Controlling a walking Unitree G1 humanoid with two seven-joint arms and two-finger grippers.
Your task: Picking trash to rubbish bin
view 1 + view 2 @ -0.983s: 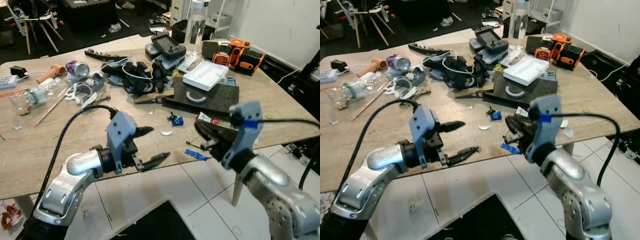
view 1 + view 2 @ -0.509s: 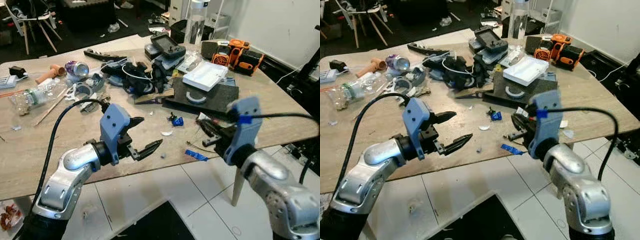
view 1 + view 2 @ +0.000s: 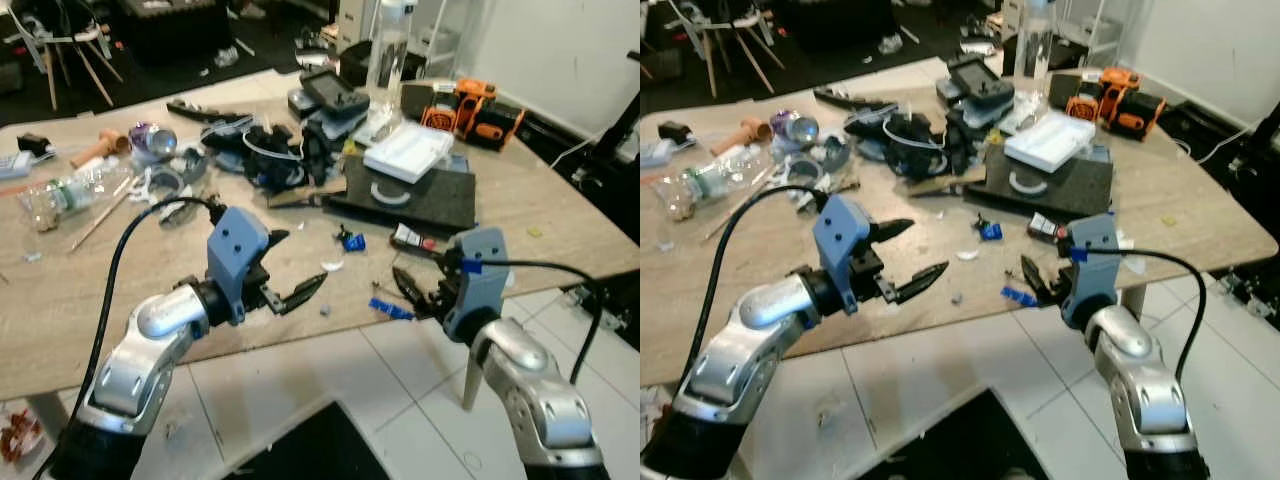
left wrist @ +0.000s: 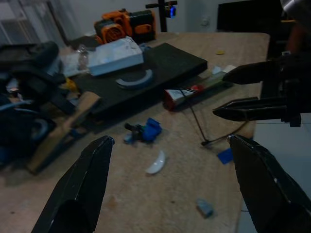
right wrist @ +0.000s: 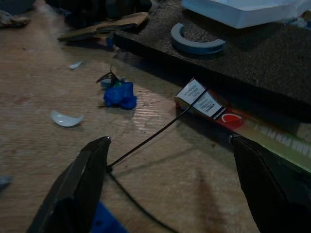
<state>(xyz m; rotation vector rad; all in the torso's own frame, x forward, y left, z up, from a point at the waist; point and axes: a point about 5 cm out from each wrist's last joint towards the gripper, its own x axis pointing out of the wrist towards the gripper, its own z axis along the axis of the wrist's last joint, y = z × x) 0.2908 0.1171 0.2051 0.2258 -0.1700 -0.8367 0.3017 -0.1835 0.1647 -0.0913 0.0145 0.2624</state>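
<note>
Small litter lies near the table's front edge: a blue scrap (image 3: 350, 240), a white shard (image 3: 332, 265), a red-and-white tube (image 3: 415, 238), a blue tape piece (image 3: 385, 308) and a thin black wire (image 5: 155, 133). My left gripper (image 3: 295, 265) hovers open over the wood, just left of the shard, with nothing between its fingers. My right gripper (image 3: 412, 280) is open at the table edge, pointing at the wire and the tube (image 5: 214, 109). The left wrist view looks across the shard (image 4: 156, 162) to the right gripper's fingers (image 4: 243, 75).
A black foam slab (image 3: 420, 195) carrying a white tray (image 3: 408, 150) sits behind the litter. Cables, a controller and orange tools crowd the back. A crushed plastic bottle (image 3: 65, 195) and a purple can (image 3: 152, 140) lie far left. A dark shape (image 3: 290, 455) is on the tiled floor below.
My left gripper shifted a little above the tabletop and stayed open. My right gripper dropped lower and drew back toward the table edge. The camera shifted slightly.
</note>
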